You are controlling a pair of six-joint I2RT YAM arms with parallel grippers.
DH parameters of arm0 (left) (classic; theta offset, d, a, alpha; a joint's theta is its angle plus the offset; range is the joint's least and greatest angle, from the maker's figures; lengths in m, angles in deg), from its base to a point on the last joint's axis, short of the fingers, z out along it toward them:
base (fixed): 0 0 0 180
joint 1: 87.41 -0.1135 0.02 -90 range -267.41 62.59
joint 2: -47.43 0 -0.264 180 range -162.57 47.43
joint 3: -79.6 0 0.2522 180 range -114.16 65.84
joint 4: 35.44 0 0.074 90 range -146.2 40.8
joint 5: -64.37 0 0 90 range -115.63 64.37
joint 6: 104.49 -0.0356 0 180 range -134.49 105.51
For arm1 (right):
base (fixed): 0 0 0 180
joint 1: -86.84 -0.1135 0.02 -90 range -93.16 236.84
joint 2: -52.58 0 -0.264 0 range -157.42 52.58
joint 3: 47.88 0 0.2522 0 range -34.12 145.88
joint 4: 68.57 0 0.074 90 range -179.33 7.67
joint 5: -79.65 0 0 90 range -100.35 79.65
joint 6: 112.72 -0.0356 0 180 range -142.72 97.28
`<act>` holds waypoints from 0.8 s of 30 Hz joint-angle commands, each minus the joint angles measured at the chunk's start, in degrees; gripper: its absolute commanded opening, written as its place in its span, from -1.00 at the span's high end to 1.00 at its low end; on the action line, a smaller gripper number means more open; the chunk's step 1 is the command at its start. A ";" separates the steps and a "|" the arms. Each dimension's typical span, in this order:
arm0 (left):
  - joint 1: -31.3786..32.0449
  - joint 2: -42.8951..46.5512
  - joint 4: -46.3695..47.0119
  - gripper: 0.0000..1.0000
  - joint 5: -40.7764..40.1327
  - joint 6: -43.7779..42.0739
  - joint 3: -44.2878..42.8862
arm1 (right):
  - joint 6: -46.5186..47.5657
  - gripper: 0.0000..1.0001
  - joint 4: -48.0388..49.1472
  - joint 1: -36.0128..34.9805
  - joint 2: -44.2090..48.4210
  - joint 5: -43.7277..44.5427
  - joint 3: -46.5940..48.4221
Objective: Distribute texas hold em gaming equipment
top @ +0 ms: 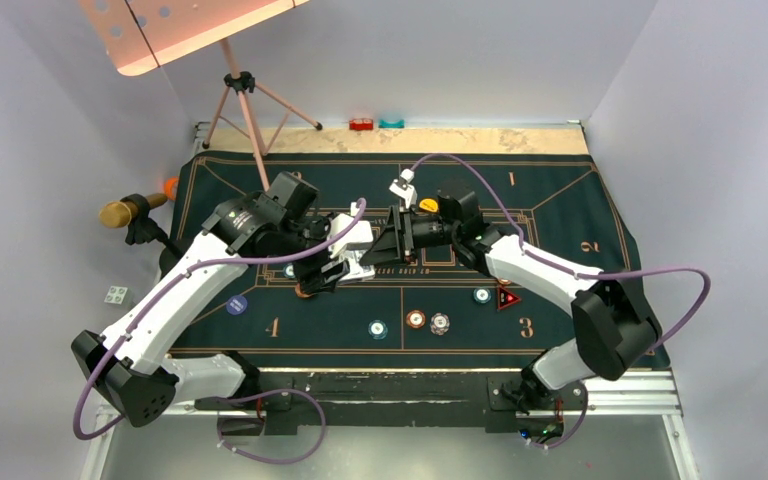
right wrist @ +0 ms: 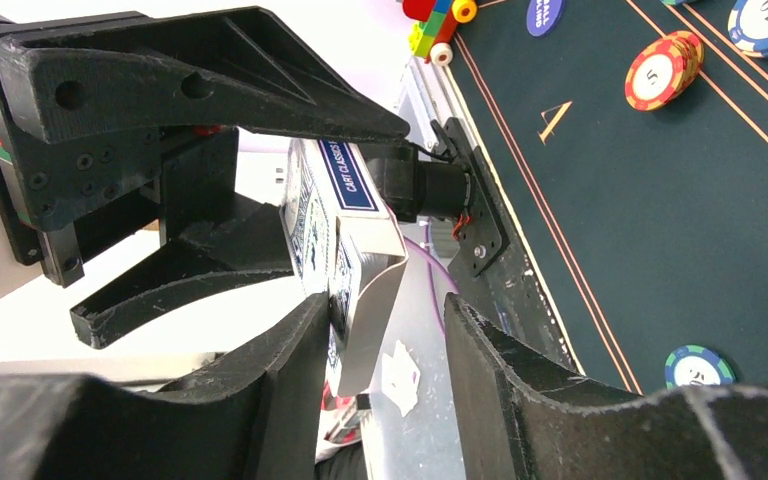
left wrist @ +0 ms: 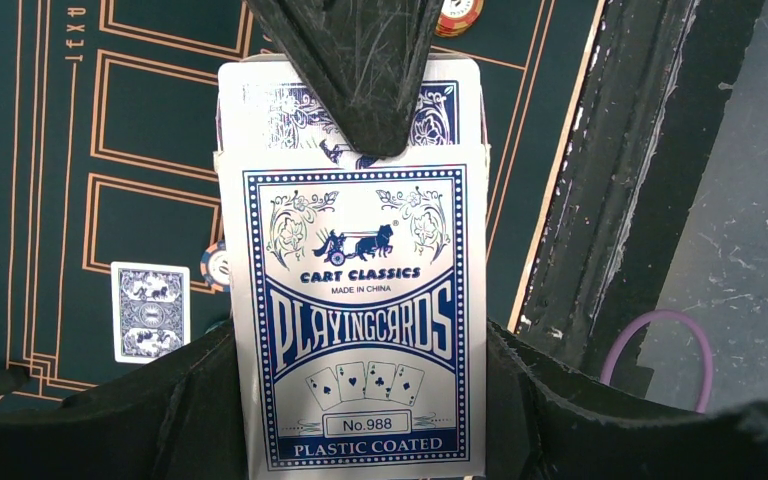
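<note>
Mid-deal above the green felt mat: my left gripper is clamped on the long sides of the Cart Classics card box. It holds the box clear of the mat, flap folded back and mouth turned toward my other arm. That leaves the blue-and-white-backed playing cards poking out where they can be reached.

My right gripper meets the box head-on. Its jaws stand partly spread and straddle the open end. One finger lies across the back of the top card, while the other sits on the far side with a gap showing beside the flap, so nothing is pinched yet. As I judge it, this approach is meant to slip a card off the deck while the box is braced against the pull. The risk is catching the flap or dragging several cards out together.

The rest of the equipment lies on the mat below. A single card lies face down just beside a chip. A teal chip, an orange chip and a white-red chip sit in a loose row near my side. The red triangle marker lies just beside a second teal one, and a flat blue disc sits near the left arm.
</note>
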 commanded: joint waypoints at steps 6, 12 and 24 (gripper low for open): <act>-0.05 1.79 1.53 1.00 2.28 0.74 -3.78 | -0.15 0.09 0.96 2.52 4.28 -0.52 -3.24; -0.07 1.61 1.46 1.00 2.27 0.76 -4.04 | -0.11 0.15 0.64 3.83 5.47 -0.76 -4.14; -0.06 1.78 1.84 1.00 1.17 0.13 -2.48 | -3.85 0.52 2.27 7.97 10.11 -3.09 -4.72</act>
